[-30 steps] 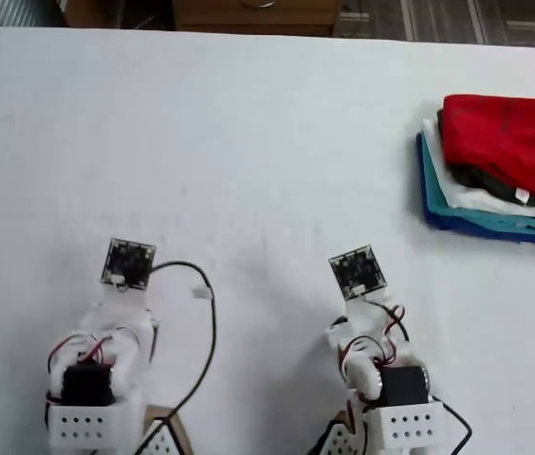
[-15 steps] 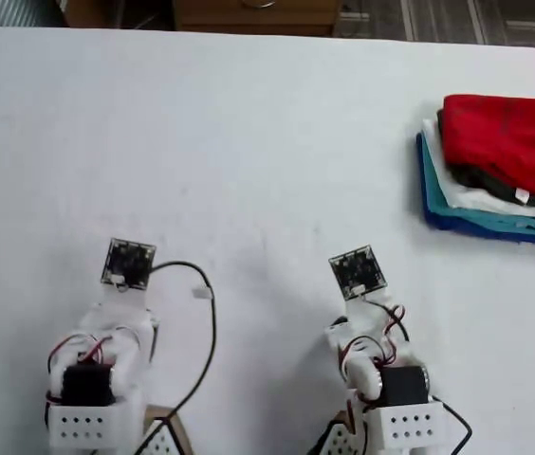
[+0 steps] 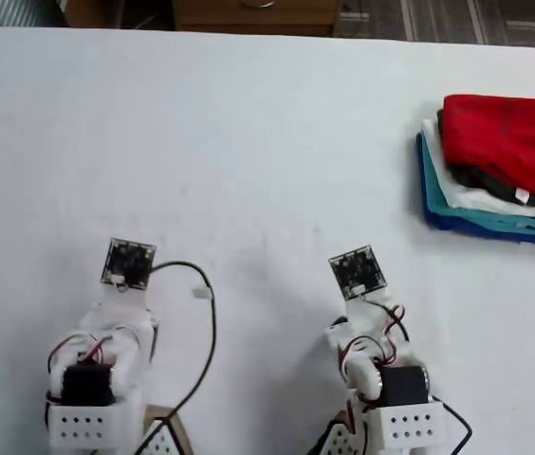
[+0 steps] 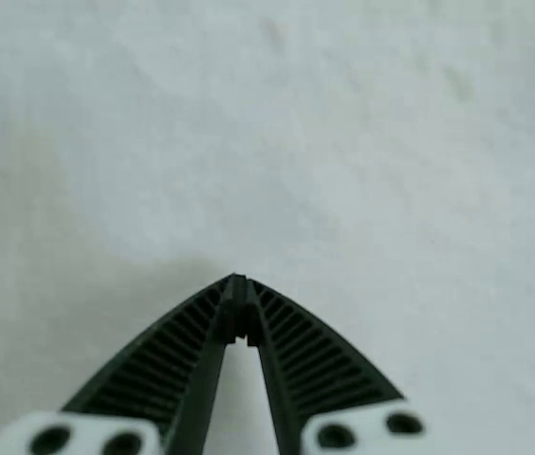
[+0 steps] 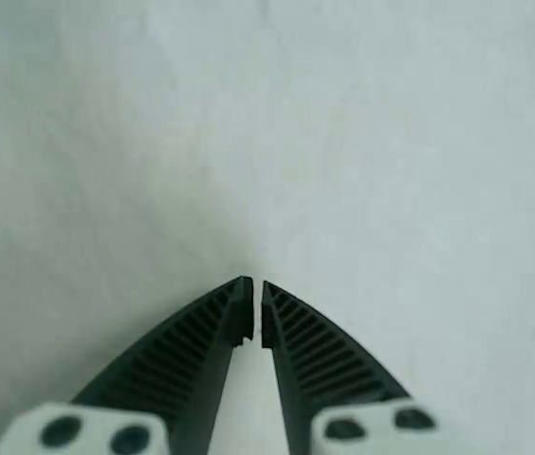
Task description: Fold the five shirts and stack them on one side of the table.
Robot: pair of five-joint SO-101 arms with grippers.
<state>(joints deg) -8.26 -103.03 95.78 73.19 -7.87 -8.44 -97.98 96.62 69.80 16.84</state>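
A stack of folded shirts (image 3: 500, 171) lies at the table's right edge, a red one (image 3: 509, 137) on top, then dark, white, teal and blue layers beneath. Both arms are drawn back at the near edge, far from the stack. The left arm (image 3: 106, 360) sits at the near left; its gripper (image 4: 239, 289) is shut with nothing in it, tips meeting over bare tabletop. The right arm (image 3: 377, 365) sits near the centre right; its gripper (image 5: 250, 289) is shut and holds nothing, with a hairline slit between the tips.
The white table (image 3: 249, 161) spreads wide and bare between the arms and the stack. A black cable (image 3: 206, 322) loops beside the left arm. Wooden furniture (image 3: 258, 14) stands beyond the far edge.
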